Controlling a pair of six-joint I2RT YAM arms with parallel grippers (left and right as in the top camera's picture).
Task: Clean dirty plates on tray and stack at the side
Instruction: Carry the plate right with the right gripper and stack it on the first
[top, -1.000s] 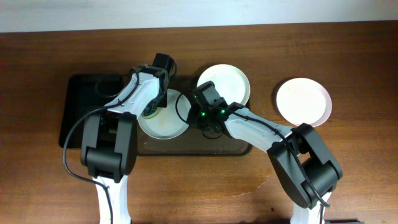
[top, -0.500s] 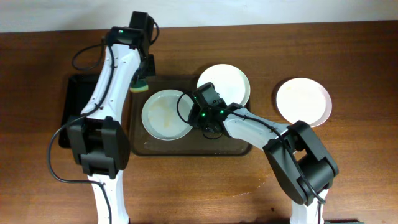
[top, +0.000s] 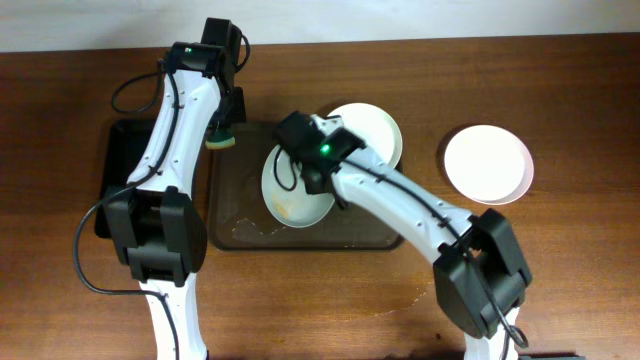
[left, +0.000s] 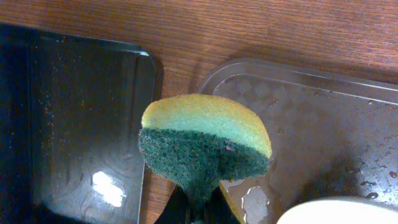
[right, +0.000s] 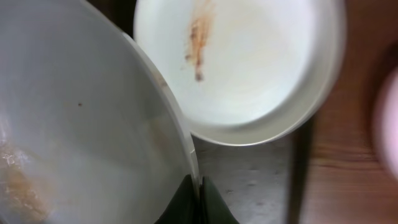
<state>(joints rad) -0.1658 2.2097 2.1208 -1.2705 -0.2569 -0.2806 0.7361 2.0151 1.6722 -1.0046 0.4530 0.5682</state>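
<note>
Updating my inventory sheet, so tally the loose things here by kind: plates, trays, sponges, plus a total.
White plates: 3 (middle plate, far plate, rightmost plate)
Trays: 2 (brown tray, black tray)
Sponges: 1 (sponge)
Total: 6

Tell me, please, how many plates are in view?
3 plates: one over the tray in the right claw, one at its far right corner, one on the table further right.

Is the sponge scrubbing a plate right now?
No, the sponge hangs over the tray corner, apart from the plate.
</note>
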